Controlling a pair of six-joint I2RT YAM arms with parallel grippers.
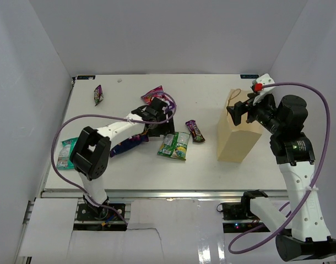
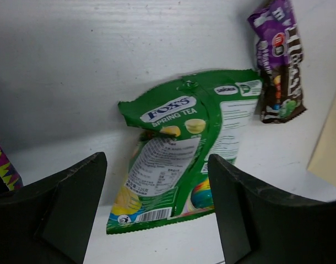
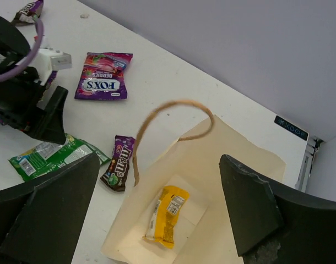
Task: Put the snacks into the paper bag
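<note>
The tan paper bag [image 1: 234,140] stands upright at the right. In the right wrist view its mouth [image 3: 239,143] is open, and a yellow-orange bar [image 3: 168,214] lies at the bottom. My right gripper [image 1: 238,113] [image 3: 160,165] hovers open and empty over the bag's mouth. My left gripper [image 1: 163,129] [image 2: 156,165] is open and empty just above the green-white bag [image 1: 175,145] [image 2: 184,148]. A small dark purple bar [image 1: 195,131] [image 2: 278,60] lies between that bag and the paper bag. The pink-red bag [image 1: 155,94] [image 3: 102,77] lies farther back.
The big purple bag [image 1: 129,144] lies under my left arm. A pale teal packet [image 1: 65,152] lies at the left edge. Another small purple bar [image 1: 98,94] lies at the far left. The bag's loop handle [image 3: 173,118] arches over its mouth. White walls enclose the table.
</note>
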